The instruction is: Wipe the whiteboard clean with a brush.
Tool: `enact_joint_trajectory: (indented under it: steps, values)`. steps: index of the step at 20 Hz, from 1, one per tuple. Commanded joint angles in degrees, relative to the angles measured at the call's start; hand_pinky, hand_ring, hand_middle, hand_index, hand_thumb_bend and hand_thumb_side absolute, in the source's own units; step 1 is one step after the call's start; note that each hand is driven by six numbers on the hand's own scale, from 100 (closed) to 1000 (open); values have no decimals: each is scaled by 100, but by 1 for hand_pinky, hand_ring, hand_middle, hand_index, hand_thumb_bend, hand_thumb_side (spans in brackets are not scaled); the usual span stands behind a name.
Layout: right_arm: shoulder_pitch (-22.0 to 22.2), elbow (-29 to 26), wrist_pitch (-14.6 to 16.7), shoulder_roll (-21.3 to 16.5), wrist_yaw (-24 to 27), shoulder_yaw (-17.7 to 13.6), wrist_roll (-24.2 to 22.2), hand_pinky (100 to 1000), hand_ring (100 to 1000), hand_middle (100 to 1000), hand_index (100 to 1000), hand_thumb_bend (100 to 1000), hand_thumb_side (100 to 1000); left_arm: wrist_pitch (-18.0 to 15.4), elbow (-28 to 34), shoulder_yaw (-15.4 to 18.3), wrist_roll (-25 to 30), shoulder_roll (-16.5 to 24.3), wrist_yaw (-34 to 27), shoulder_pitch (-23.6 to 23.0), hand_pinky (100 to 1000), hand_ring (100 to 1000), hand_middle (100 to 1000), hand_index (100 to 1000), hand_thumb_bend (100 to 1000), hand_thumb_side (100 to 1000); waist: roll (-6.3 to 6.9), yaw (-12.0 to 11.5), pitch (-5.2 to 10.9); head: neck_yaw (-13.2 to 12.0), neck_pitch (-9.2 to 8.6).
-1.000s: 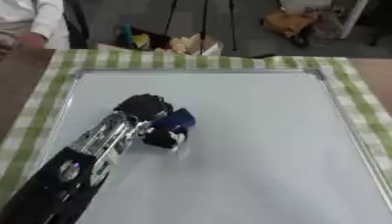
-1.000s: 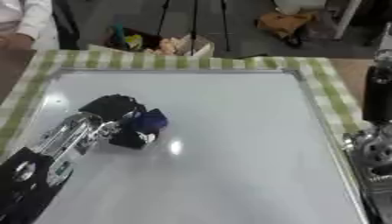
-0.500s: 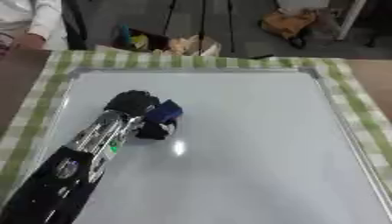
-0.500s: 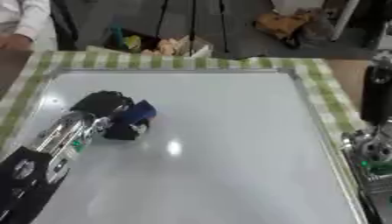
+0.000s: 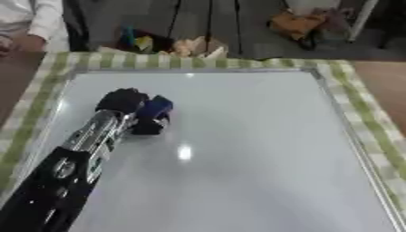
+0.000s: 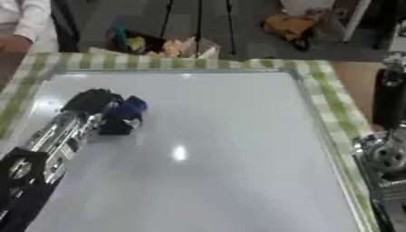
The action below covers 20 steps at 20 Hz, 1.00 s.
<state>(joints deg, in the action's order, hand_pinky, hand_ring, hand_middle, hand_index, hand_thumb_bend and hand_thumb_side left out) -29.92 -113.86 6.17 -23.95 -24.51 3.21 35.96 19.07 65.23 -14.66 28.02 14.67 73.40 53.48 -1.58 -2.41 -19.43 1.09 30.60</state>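
The left hand (image 5: 123, 101) curls around a blue brush (image 5: 152, 114) on the whiteboard (image 5: 253, 136); the brush's long axis cannot be made out.

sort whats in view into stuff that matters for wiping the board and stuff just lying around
Part of the job:
whiteboard
blue brush
left hand, curled round the brush

Just lying about:
green checked cloth under the board
clutter on the floor beyond the table
right arm, idle at the table's right edge
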Motion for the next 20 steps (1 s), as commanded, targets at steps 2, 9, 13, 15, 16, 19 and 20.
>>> enact_joint_trajectory:
  steps: [2, 9, 13, 15, 16, 19, 20]
  values:
    - [-47, -73, -11, -100, 22, -54, 13, 814, 858, 723, 813, 100, 1000, 148, -284, 121, 62, 226, 202, -107, 100, 314, 388, 703, 100, 797, -26, -19, 59, 14, -39]
    - [-41, -73, -17, -108, 18, -62, 17, 814, 858, 723, 813, 100, 1000, 302, -285, 237, 35, 303, 345, -170, 100, 313, 388, 703, 100, 790, -35, -44, 69, 28, -34]
    - [-44, -73, -14, -107, 15, -60, 13, 814, 857, 723, 812, 100, 1000, 373, -114, 272, -10, 356, 385, -207, 100, 311, 386, 703, 100, 788, -40, -58, 75, 35, -29]
    - [-45, -73, -16, -112, 13, -63, 12, 814, 857, 723, 812, 100, 1000, 397, -24, 291, -4, 388, 391, -234, 100, 309, 385, 703, 100, 790, -44, -61, 79, 38, -33]
    - [-47, -73, -15, -114, 11, -63, 12, 814, 857, 723, 812, 100, 1000, 401, 36, 294, -1, 406, 385, -250, 100, 308, 385, 703, 100, 790, -46, -62, 79, 41, -36]
    - [-46, -73, -15, -117, 9, -64, 11, 814, 857, 723, 812, 100, 1000, 364, 261, 254, 20, 475, 338, -312, 100, 306, 384, 703, 100, 793, -42, -67, 81, 49, -35]
    - [-45, -73, -15, -117, 10, -64, 12, 814, 857, 723, 812, 100, 1000, 349, 344, 238, 38, 495, 318, -336, 100, 306, 384, 703, 100, 795, -41, -70, 82, 50, -36]
